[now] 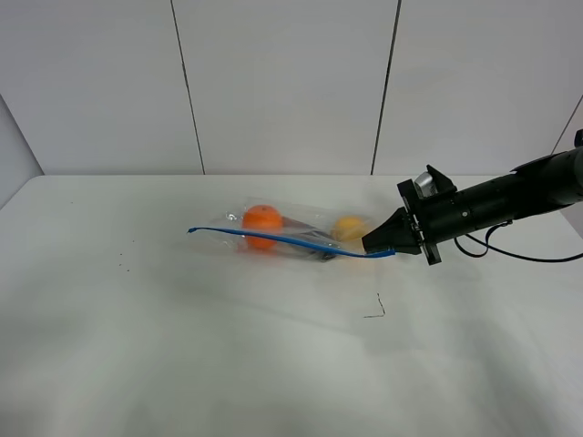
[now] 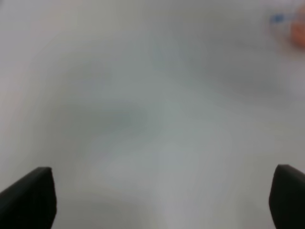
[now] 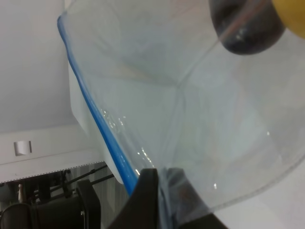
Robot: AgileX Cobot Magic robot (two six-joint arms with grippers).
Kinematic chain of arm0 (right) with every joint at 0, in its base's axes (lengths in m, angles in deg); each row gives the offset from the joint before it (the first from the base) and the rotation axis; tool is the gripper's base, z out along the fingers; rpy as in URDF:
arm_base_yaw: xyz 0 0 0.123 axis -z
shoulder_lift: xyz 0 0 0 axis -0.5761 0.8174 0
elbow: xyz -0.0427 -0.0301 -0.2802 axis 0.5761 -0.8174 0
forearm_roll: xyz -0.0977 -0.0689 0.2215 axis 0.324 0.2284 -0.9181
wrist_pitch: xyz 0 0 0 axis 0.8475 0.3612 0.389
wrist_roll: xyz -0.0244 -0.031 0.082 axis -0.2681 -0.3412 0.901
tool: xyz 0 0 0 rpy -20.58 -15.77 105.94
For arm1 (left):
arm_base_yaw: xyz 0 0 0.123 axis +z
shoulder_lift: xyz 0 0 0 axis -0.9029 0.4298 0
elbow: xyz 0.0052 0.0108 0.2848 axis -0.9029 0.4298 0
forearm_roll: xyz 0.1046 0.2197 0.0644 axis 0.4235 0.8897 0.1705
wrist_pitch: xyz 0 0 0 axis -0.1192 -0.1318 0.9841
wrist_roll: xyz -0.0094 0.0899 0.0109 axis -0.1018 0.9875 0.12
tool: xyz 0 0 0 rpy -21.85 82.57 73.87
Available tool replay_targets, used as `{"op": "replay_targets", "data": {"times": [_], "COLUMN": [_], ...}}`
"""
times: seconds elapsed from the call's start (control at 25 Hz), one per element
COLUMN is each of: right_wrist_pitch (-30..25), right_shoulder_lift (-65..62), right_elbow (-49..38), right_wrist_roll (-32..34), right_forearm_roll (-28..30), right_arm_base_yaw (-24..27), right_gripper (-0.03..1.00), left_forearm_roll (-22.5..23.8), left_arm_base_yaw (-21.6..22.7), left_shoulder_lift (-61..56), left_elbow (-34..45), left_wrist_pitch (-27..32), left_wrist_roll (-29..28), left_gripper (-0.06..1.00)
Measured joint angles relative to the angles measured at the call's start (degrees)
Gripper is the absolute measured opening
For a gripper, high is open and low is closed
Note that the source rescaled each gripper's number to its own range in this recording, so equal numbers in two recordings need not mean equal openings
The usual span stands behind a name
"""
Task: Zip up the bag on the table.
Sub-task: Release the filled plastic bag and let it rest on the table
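The clear bag (image 1: 291, 232) lies on the white table (image 1: 182, 346), with an orange fruit (image 1: 262, 223) and a yellow one (image 1: 348, 227) inside. Its blue zipper strip (image 1: 273, 238) runs along the near edge. My right gripper (image 1: 372, 246) is shut on the strip's right end. In the right wrist view the gripper (image 3: 159, 191) pinches the bag (image 3: 190, 95) beside the blue strip (image 3: 95, 119), with a dark purple item (image 3: 245, 26) further in. My left gripper (image 2: 162, 200) is open over bare table, its fingers (image 2: 28, 198) wide apart. A blur of the bag (image 2: 295, 28) sits at that view's edge.
A small dark bent mark (image 1: 376, 309) lies on the table in front of the bag. A black cable (image 1: 510, 253) hangs under the right arm. Grey wall panels stand behind the table's far edge. The left arm is out of the exterior view.
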Motion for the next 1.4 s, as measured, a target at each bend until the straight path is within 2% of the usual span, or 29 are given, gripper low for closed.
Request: {"op": "replay_targets", "data": {"times": [0.2, 1.4], "right_wrist_pitch": [0.00, 0.00], "right_shoulder_lift": [0.00, 0.00], "right_elbow": [0.00, 0.00], "right_wrist_roll": [-0.32, -0.53], "right_forearm_roll": [0.00, 0.00], "right_arm_base_yaw": [0.00, 0.00], "right_gripper": [0.00, 0.00], "left_forearm_roll": [-0.94, -1.17], "left_arm_base_yaw": [0.00, 0.00], "left_shoulder_lift": [0.00, 0.00], "left_elbow": [0.18, 0.18], "left_wrist_pitch": [0.18, 0.18], "left_wrist_roll": [1.61, 1.61], "left_gripper": [1.00, 1.00]}}
